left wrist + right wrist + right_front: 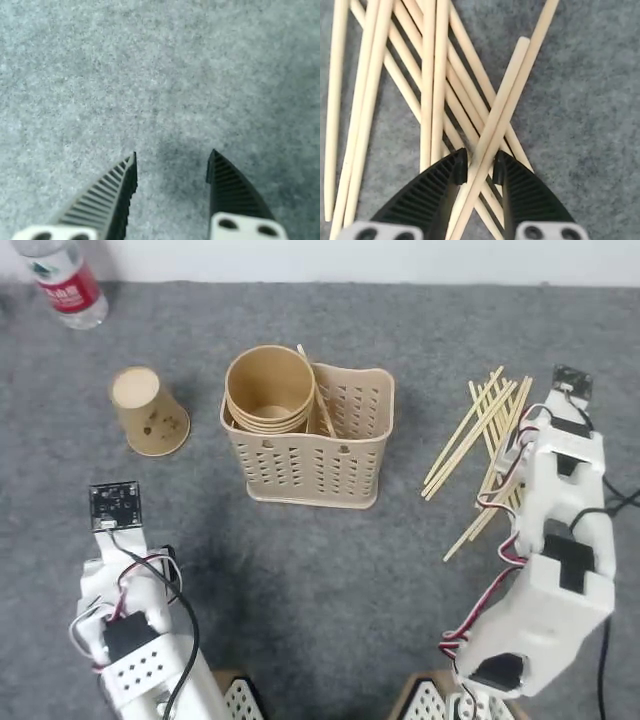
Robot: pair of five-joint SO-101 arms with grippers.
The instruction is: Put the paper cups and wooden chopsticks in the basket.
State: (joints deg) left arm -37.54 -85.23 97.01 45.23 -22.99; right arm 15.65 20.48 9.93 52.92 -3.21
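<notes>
Reaching for chopsticks (475, 435) by the right edge of the table (330, 590).
The left gripper (174, 153) hangs with jaws apart over bare table near the front left corner. Beyond it, a lone paper cup (150, 412) shows its base. Mid-table, the basket (310, 465) holds stacked cups (268, 390). The right gripper (480, 155) is part open around two sticks of the scattered pile.
</notes>
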